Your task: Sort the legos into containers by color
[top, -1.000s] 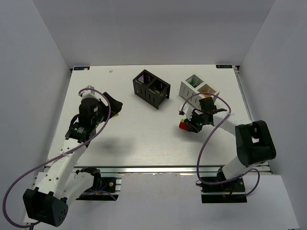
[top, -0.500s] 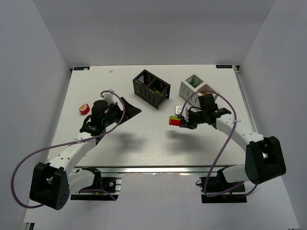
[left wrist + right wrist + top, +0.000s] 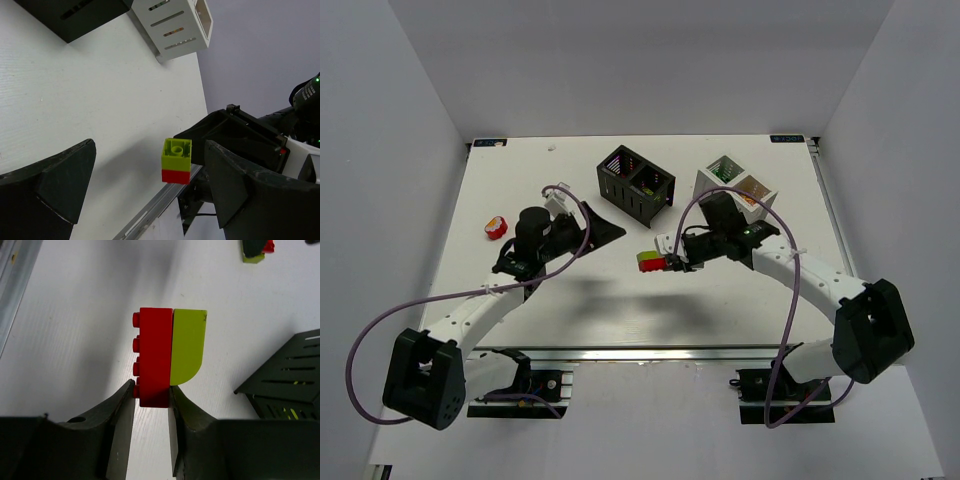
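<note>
The right gripper [image 3: 150,402] is clamped on a two-colour plastic brick stack [image 3: 167,357], a red studded brick joined to a lime-green brick with one rounded corner; the two dark fingers [image 3: 120,430] pinch the lower end of the red part, and the lime part sticks out toward the right of the wrist frame. In the overhead view this gripper [image 3: 665,262] holds the stack [image 3: 648,262] above the white table [image 3: 620,305] near the middle of the frame, below and slightly right of the black slotted two-compartment bin [image 3: 636,185] and to the lower left of the white slotted two-compartment bin [image 3: 735,185]. The left gripper [image 3: 605,228] stands just left of the black bin with its jaws spread wide apart and nothing between them; its wrist view shows the stack [image 3: 176,161] floating between its own fingers [image 3: 55,185], lime side up. A small red and yellow brick [image 3: 496,227] lies at the left edge of the table.
</note>
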